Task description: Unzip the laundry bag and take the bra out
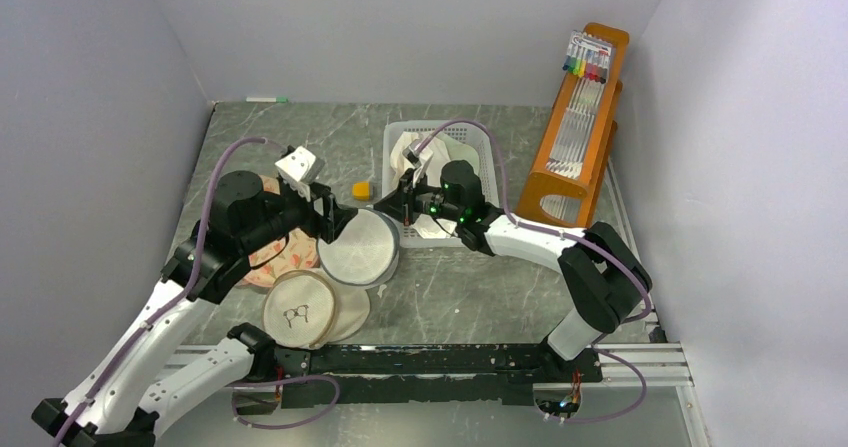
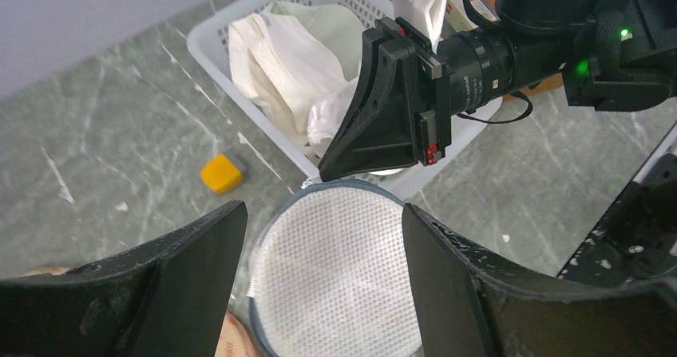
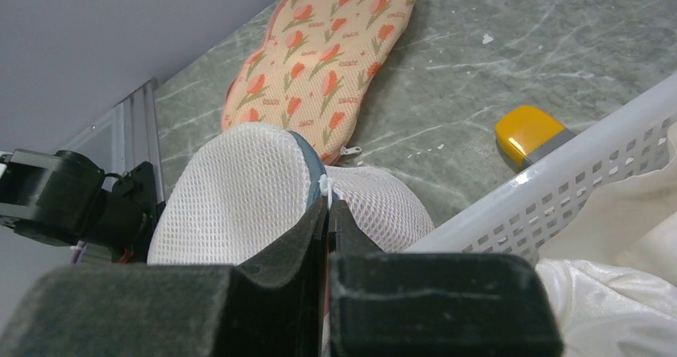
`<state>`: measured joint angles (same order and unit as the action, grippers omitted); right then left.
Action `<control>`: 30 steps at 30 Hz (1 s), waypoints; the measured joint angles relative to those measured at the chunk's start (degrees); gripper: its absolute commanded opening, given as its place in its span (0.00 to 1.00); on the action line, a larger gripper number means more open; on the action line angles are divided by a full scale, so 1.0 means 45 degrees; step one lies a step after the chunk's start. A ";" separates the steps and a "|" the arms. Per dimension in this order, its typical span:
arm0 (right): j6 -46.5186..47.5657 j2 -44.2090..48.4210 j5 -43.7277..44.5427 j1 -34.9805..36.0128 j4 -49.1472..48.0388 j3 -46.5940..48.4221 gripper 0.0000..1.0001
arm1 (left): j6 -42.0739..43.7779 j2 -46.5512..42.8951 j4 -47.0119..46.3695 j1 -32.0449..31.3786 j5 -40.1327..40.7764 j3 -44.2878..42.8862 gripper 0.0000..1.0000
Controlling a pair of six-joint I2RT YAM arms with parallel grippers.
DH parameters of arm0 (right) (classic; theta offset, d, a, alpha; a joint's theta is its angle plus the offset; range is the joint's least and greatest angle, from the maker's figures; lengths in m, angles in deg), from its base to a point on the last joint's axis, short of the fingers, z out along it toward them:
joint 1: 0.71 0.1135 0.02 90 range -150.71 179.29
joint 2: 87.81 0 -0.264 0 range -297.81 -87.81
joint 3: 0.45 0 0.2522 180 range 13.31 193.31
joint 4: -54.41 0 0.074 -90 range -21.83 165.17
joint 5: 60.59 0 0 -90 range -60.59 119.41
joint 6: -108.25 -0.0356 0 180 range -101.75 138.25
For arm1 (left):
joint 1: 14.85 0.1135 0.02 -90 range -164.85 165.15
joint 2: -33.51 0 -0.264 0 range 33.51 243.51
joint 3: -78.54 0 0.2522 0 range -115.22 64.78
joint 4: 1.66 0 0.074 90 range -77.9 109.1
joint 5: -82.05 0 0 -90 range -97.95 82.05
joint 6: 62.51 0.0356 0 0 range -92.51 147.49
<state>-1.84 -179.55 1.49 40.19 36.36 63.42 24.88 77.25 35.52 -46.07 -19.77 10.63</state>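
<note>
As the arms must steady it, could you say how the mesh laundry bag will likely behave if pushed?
The laundry bag is thin mesh, so probably light and squashy. Lying with a flat round face up, it should slide rather than roll.

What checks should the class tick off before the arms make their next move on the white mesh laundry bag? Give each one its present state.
1. Left gripper open, one finger on each side of the laundry bag: not ok, open but still short of it.
2. Right gripper shut, pinching at the bag's grey-blue zipper band: ok.
3. Zipper undone: cannot tell.
4. Bra in sight: not ok, none shows in any view.
5. Bag apart from the white basket: cannot tell; they lie very close.
</note>
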 measured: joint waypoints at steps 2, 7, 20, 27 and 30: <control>-0.0015 0.0000 0.0053 0.0029 0.0024 0.0000 0.00 | -0.0840 0.0219 0.0257 0.0000 0.0005 -0.0019 0.81; -0.0015 0.0000 0.0126 0.0078 0.0024 -0.0005 0.00 | -0.2501 0.0801 0.0359 0.0000 0.0117 0.0393 0.75; -0.0005 0.0136 0.0418 0.0102 0.0214 -0.0010 0.00 | -0.5625 0.2161 -0.0248 -0.3716 0.3696 0.1394 0.72; -0.0005 0.0141 0.0413 0.0102 0.0214 -0.0024 0.00 | -0.6509 0.4507 0.0491 -0.7849 0.8922 0.0617 0.97; -0.0005 0.0141 0.0413 0.0102 0.0214 -0.0024 0.00 | -0.6887 0.5508 0.0923 -0.8709 1.0914 0.0253 0.95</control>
<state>-1.87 -178.92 3.35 40.65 37.32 63.31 -6.11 102.04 39.68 -85.26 29.35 11.77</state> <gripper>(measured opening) 0.006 0.971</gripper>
